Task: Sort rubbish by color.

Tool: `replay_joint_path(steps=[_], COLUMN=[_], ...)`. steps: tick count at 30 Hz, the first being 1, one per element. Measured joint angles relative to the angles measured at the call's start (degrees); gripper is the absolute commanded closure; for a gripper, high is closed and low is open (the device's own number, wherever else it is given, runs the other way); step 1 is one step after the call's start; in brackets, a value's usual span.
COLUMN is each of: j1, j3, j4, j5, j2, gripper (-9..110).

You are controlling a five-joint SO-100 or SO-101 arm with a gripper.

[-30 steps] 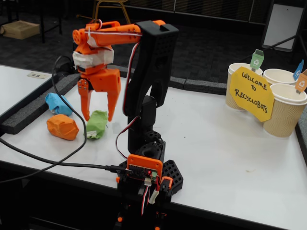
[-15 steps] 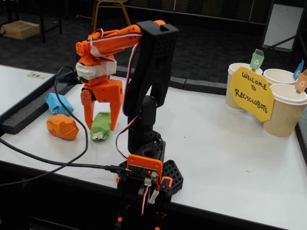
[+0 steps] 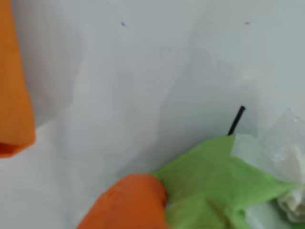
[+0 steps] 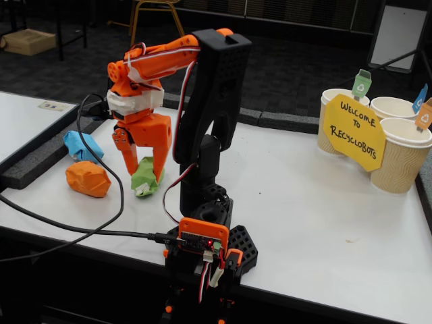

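Observation:
The green wad (image 4: pixel 143 182) lies on the white table (image 4: pixel 304 209), left of the arm's base. My orange gripper (image 4: pixel 144 174) has come down over it, nearly closed, one finger on each side in the fixed view. In the wrist view the green wad (image 3: pixel 224 186) touches the lower finger (image 3: pixel 128 202). The orange wad lies at the left edge, and the green wad is inside the gripper (image 3: pixel 78 164). The orange wad (image 4: pixel 88 179) and the light blue wad (image 4: pixel 81 145) lie further left.
Three tan paper cups (image 4: pixel 401 158) with small colored flags stand at the back right behind a yellow sign (image 4: pixel 354 131). A black cable (image 4: pixel 101 219) loops past the wads. A black foam strip (image 4: pixel 40 158) borders the table's left side.
The gripper has come down around the green wad and its fingers have drawn somewhat closer together. The wad has shifted slightly to the right.

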Motion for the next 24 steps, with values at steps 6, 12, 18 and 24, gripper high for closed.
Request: replay_joint_path(steps=[6, 12, 18, 24], j1=[2.90, 3.78, 4.57, 8.61], j3=[-8.79, -22.59, -29.71, -31.73], j4=[6.59, 15.82, 21.36, 23.99], j5=[4.04, 8.61, 13.80, 19.16], j2=[0.00, 0.00, 0.79, 7.91], gripper=[101, 101, 101, 101])
